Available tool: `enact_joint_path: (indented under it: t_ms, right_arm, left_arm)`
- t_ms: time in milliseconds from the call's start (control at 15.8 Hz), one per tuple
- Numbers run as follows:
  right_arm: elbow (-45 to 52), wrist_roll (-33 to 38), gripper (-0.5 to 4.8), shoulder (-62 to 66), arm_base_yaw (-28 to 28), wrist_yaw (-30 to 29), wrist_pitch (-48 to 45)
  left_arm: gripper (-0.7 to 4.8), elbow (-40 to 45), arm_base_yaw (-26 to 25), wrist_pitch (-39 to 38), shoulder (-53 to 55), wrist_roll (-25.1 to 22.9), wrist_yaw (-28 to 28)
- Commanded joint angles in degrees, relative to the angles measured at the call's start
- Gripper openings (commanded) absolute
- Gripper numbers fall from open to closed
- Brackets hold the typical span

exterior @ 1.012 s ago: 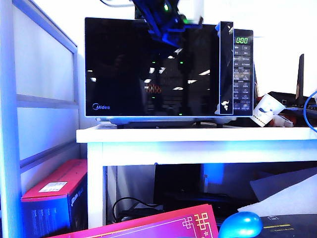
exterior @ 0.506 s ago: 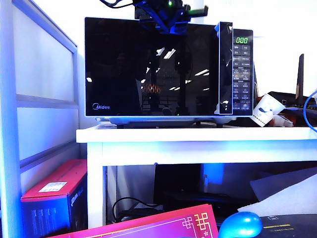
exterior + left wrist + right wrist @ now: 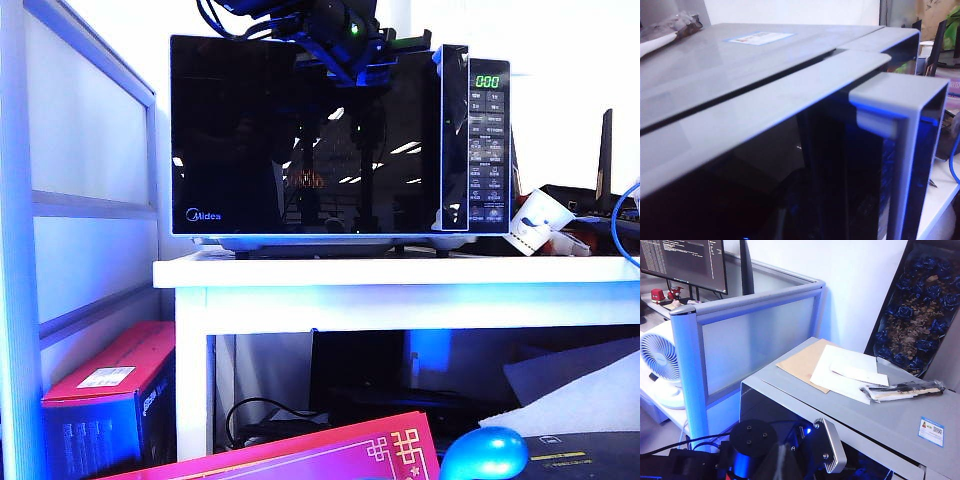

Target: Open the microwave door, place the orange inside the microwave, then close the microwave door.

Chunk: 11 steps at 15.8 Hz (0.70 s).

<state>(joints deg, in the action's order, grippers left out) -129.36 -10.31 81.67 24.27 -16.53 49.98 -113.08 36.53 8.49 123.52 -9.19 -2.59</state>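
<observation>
The microwave (image 3: 490, 150) stands on a white table (image 3: 400, 272), its display lit green. Its glossy black door (image 3: 250, 140) faces me. From the left wrist, a thin dark gap runs between the door's top edge (image 3: 765, 100) and the grey microwave top (image 3: 715, 55), and the grey handle (image 3: 900, 100) juts out. My left gripper (image 3: 362, 62) hangs at the door's upper edge near the handle side; its jaws are lost in the dark. My right gripper (image 3: 782, 462) is a dark wedge above the left arm's wrist (image 3: 747, 440), outside the exterior view. The orange is out of view.
Papers (image 3: 840, 370) and a wrapped packet (image 3: 905, 388) lie on the microwave's top. A partition (image 3: 90, 180) stands to the left. A red box (image 3: 110, 385), a pink card (image 3: 330, 450) and a blue rounded object (image 3: 485, 452) sit low. A white cup (image 3: 540, 220) and cables lie to the right.
The left arm's hand rose from the door's upper front to above its top edge, then came down a little towards the handle. Reflections in the door glass shifted.
</observation>
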Motion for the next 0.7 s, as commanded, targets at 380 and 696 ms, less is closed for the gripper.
enact_joint_path:
  t_ms: [380, 696]
  right_arm:
    - [-0.20, 1.95, -0.02, -0.48, 0.07, -0.20, -0.96]
    - [-0.20, 1.97, -0.02, -3.04, 0.07, -0.11, -2.71]
  left_arm:
    - [-0.06, -0.26, -0.96, 1.31, 0.59, 0.94, -7.98]
    - [-0.06, -0.26, 0.81, -8.66, -13.38, 0.55, 0.52]
